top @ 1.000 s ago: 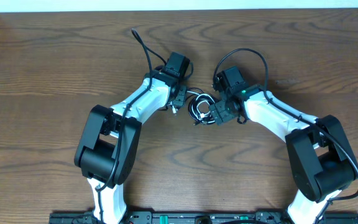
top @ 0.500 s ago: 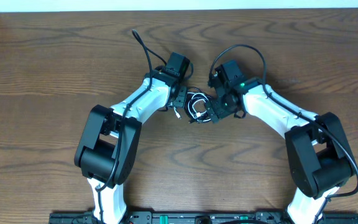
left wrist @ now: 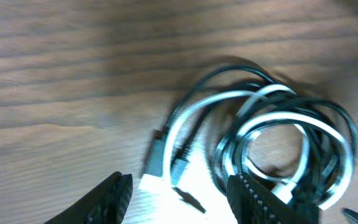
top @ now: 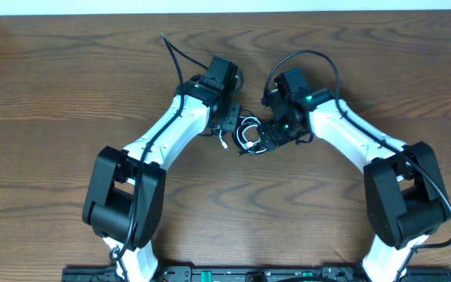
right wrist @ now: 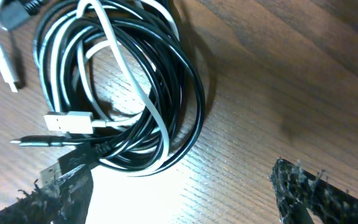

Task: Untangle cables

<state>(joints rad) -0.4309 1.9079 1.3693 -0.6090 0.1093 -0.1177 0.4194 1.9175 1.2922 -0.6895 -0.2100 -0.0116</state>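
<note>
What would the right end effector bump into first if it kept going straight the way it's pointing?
Probably the cables: their tangled black and white loops lie on the table right ahead of the open right end effector. Depth is unclear, so it might touch the table first.

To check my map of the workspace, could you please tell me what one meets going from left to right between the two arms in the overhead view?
left gripper → cables → right gripper
</note>
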